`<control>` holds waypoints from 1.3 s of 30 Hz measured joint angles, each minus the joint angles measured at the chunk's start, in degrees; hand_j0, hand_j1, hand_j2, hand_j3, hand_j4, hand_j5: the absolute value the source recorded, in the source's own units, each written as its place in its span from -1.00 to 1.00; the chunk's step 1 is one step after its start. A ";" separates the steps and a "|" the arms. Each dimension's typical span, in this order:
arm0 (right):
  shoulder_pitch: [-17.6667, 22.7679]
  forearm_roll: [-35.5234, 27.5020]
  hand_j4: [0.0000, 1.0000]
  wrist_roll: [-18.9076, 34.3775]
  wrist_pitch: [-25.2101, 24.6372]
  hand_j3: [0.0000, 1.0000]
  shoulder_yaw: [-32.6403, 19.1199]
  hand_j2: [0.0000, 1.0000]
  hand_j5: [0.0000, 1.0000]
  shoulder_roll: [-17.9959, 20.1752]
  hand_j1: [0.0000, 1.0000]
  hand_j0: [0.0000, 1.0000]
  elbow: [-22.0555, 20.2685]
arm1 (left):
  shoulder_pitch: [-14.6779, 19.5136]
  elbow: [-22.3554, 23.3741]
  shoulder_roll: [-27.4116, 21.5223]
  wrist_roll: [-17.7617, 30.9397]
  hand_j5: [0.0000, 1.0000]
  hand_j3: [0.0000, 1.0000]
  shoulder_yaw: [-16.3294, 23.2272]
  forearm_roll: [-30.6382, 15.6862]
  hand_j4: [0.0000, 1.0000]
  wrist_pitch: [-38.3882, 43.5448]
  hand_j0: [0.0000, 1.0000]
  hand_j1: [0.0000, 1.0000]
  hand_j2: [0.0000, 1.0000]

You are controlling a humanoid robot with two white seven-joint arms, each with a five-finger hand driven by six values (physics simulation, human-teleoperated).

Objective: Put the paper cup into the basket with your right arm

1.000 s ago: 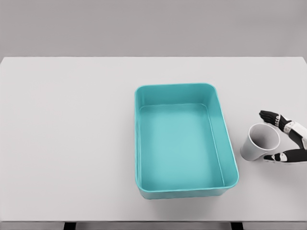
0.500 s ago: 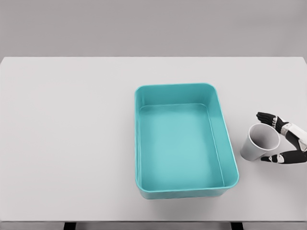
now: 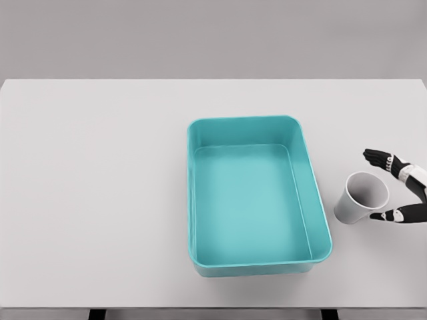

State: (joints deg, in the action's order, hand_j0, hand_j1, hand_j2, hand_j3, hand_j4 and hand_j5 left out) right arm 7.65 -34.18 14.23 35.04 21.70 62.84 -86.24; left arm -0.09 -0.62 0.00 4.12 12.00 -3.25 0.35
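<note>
Paper cup (image 3: 361, 197), upright on table (image 3: 100, 167) at basket's (image 3: 313, 200) 3 o'clock; right hand (image 3: 399, 190) open around it, holding nothing; risk: uneven finger closure tips or crushes the light cup.

Bare white table (image 3: 100, 200) lies open left of and behind the teal rectangular plastic basket (image 3: 321, 220). Only a narrow gap separates its raised right wall from the upright white paper cup (image 3: 359, 199) just beside it.
</note>
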 measured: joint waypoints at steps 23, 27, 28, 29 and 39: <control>2.55 0.20 1.00 -4.11 -0.01 1.00 0.76 1.00 1.00 -0.22 1.00 1.00 -3.12 | 0.00 0.00 0.00 0.00 1.00 1.00 0.01 0.00 1.00 0.00 1.00 1.00 1.00; 2.64 0.21 1.00 -4.14 -0.01 1.00 0.75 1.00 1.00 -0.26 1.00 1.00 -3.25 | 0.00 0.00 0.00 0.00 1.00 1.00 0.01 0.00 1.00 0.00 1.00 1.00 1.00; 2.64 0.22 1.00 -4.16 -0.01 1.00 0.75 1.00 1.00 -0.27 1.00 1.00 -3.26 | 0.00 0.00 0.00 0.00 1.00 1.00 0.01 0.00 1.00 0.00 1.00 1.00 1.00; 2.64 0.21 1.00 -4.16 -0.01 1.00 0.75 1.00 1.00 -0.27 1.00 1.00 -3.27 | 0.00 0.00 0.00 0.00 1.00 1.00 0.01 0.00 1.00 0.00 1.00 1.00 1.00; 1.85 0.09 1.00 -4.15 -0.01 1.00 0.86 1.00 1.00 -0.78 1.00 1.00 -3.29 | 0.00 0.00 0.00 0.00 1.00 1.00 -0.01 0.00 1.00 0.00 1.00 1.00 1.00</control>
State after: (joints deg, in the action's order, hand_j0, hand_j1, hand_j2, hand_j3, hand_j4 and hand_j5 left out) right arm 9.49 -34.09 10.08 35.03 22.56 62.06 -89.53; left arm -0.09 -0.62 0.00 4.12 11.99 -3.25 0.35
